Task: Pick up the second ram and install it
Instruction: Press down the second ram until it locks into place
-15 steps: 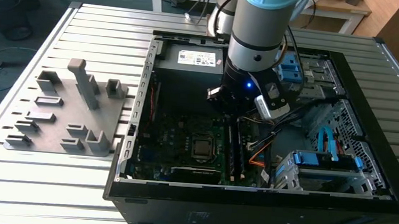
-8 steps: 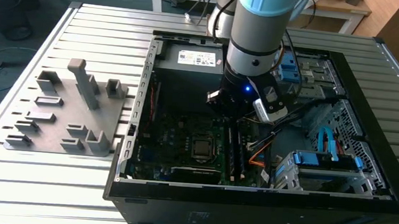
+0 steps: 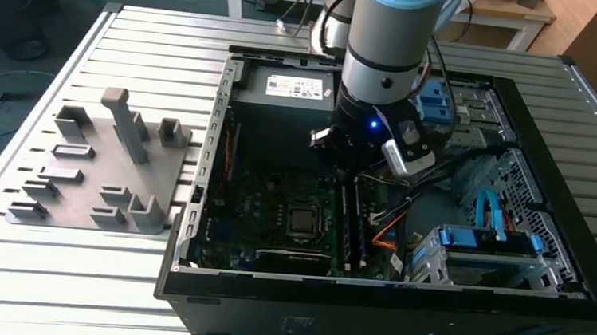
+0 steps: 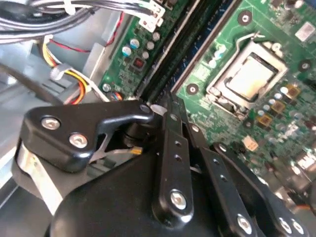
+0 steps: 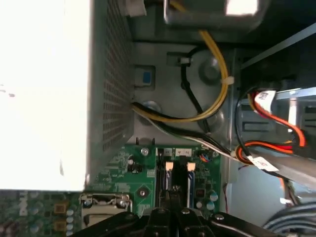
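Tool low inside the open computer case, over the motherboard's memory slots; fingers look drawn together with nothing between them. Step looks like seating; calls for straight alignment with the slot, then even downward pressure.

Open PC case lies on slatted table. Grey fixture block beside case, on exterior view's left. CPU socket on green motherboard.
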`<state>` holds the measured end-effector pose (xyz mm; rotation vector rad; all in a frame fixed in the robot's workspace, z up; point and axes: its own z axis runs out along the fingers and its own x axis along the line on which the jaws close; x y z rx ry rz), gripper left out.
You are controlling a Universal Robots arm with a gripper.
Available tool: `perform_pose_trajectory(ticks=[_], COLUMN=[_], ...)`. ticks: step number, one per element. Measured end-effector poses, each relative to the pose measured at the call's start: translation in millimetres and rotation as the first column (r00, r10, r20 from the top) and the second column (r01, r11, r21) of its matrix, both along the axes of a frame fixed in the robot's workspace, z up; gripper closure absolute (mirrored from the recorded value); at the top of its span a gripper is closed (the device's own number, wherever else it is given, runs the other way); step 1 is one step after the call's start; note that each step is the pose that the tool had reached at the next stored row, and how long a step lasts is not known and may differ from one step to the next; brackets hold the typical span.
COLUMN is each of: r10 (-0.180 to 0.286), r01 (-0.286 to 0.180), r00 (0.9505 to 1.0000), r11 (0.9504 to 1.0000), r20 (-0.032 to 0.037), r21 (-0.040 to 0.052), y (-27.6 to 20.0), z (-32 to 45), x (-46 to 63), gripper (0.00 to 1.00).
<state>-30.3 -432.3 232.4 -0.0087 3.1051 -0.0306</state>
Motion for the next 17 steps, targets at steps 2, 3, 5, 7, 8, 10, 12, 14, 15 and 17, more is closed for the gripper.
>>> perform_pose_trajectory(ticks=[2,3,5,7,8,10,12,14,15,17], r10=[0.000,0.000,0.000,0.000,0.000,0.000,0.000,0.000,0.000,0.000], r01=[0.000,0.000,0.000,0.000,0.000,0.000,0.000,0.000,0.000,0.000], r00=[1.0000,1.0000,1.0000,1.0000,1.0000,1.0000,1.0000,1.0000,1.0000,1.0000], r11=[1.0000,1.0000,1.0000,1.0000,1.0000,1.0000,1.0000,1.0000,1.0000,1.0000], r20=[-0.0001,0.0000,-0.0001,-0.0002,-0.0001,-0.0001,-0.0001,0.0000,-0.0001,-0.0001], r21=[-0.0004,-0.0010,-0.0021,-0.0024,-0.0023,-0.0027,-0.0028,-0.0032,-0.0038,-0.0059], y=[-2.4,-5.6,-13.5,-22.5,-27.2,-36.0,-44.8,-52.6,-54.5,-56.6], z=[0.6,0.6,0.6,0.4,0.2,-0.1,-0.7,-1.7,-2.5,-4.4], x=[0.0,0.0,0.0,0.0,0.0,0.0,0.0,0.0,0.0,0.0], gripper=[0.90,0.90,0.90,0.90,0.90,0.90,0.90,0.90,0.90,0.90])
